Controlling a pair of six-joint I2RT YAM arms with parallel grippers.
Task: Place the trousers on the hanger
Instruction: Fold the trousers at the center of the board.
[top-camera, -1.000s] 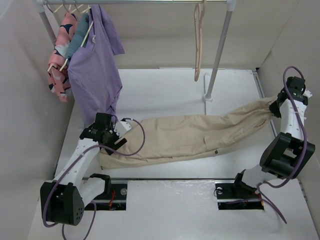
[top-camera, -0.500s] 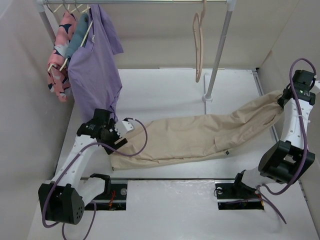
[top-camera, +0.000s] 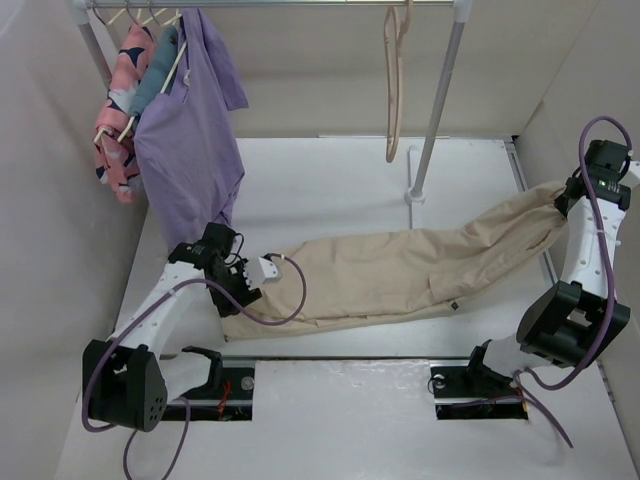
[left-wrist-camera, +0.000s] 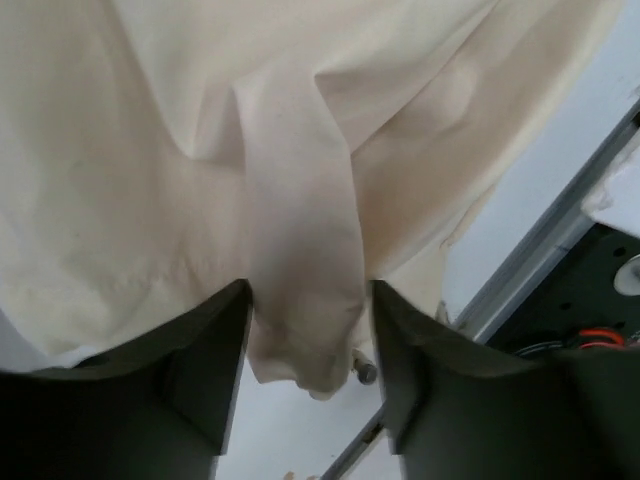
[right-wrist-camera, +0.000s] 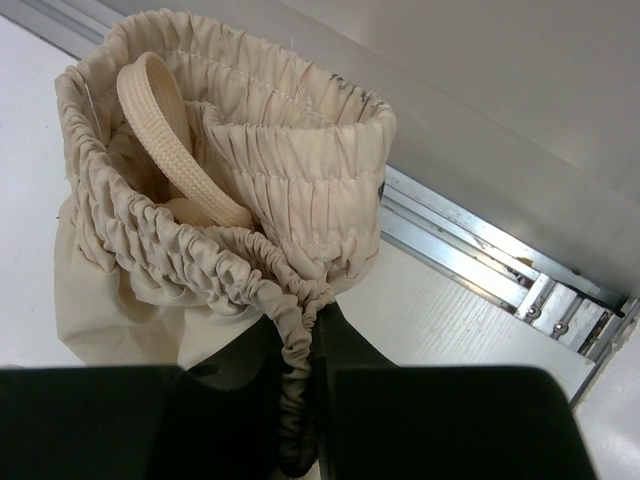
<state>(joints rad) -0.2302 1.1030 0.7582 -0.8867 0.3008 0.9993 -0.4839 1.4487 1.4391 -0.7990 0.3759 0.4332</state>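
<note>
Nothing legible anywhere at the moment: no labels, brands or numbers in any view. One tiny dark tag (top-camera: 453, 307) on the trousers (top-camera: 400, 270), too small to read.

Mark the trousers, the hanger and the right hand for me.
trousers (top-camera: 400, 265): top external view, middle of the outstretched legs.
hanger (top-camera: 392, 150): top external view, lower end of its looped frame.
right hand (right-wrist-camera: 298, 345): right wrist view, midway between the fingertips, where they pinch the gathered waistband.
</note>
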